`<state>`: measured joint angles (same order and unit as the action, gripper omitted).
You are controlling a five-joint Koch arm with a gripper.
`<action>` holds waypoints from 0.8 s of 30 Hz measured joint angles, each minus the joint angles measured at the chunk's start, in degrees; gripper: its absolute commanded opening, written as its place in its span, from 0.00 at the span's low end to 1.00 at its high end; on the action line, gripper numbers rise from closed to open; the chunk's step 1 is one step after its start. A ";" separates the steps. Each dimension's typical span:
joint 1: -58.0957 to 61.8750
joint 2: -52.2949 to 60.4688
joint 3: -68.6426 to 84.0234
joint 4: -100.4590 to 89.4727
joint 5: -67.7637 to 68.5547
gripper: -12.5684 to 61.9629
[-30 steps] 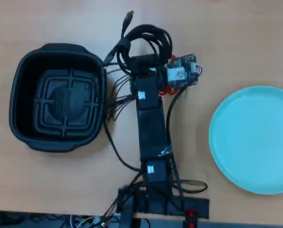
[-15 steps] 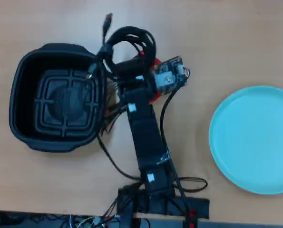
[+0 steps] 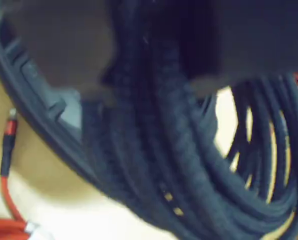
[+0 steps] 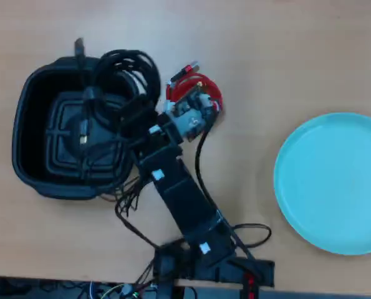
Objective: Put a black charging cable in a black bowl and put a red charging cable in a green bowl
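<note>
The black charging cable (image 4: 135, 62) hangs as a coil over the right rim of the black bowl (image 4: 22, 143), with one plug dangling inside the tub. My gripper (image 4: 128, 107) is shut on this coil, above the bowl's right edge. In the wrist view the black charging cable (image 3: 189, 165) fills most of the picture, with the black bowl's rim (image 3: 33, 100) behind it at the left. The red charging cable (image 4: 184, 80) lies on the table just right of the bowl, partly under my wrist; its cord (image 3: 3, 185) shows at the lower left. The green bowl (image 4: 335, 187) sits empty at the far right.
The arm's base (image 4: 204, 268) stands at the table's front edge with thin robot wires (image 4: 126, 199) trailing to its left. Bare wooden table (image 4: 254, 50) lies between the red cable and the green bowl.
The arm has swung left, carrying the black cable from the table's middle to over the black bowl's right rim. The red cable, mostly hidden under the arm before, now shows.
</note>
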<state>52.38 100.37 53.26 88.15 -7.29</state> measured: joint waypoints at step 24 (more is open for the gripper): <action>-15.73 -10.37 0.09 -0.09 3.43 0.08</action>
<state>36.65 90.00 53.35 88.07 -3.87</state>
